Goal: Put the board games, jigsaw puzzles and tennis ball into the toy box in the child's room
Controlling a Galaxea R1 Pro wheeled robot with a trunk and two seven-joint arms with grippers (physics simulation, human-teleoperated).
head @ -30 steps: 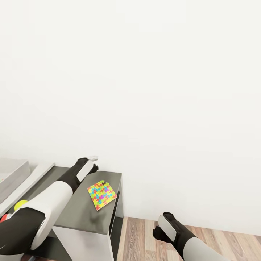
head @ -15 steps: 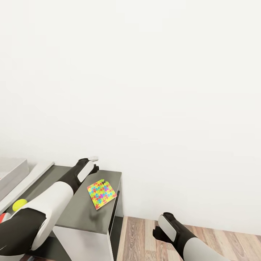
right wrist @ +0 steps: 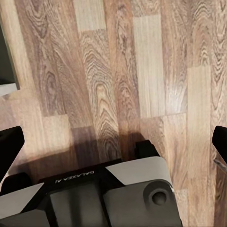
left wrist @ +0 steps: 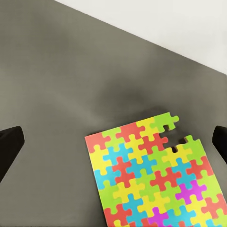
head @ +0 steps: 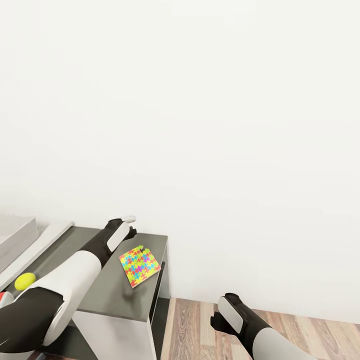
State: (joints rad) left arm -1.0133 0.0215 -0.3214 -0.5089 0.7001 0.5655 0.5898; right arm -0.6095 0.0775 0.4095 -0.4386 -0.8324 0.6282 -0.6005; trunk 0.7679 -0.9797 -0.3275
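Hovering w/ left pincer spread wide, empty, above jigsaw puzzle on dark bench; view drifted slightly vs. 1 s ago, arms unmoved. Right pincer released over floor. Grab pending.

The left arm reaches forward, its gripper hanging with fingers spread wide. The right arm stays low, its gripper pointing downward, fingers likewise parted.
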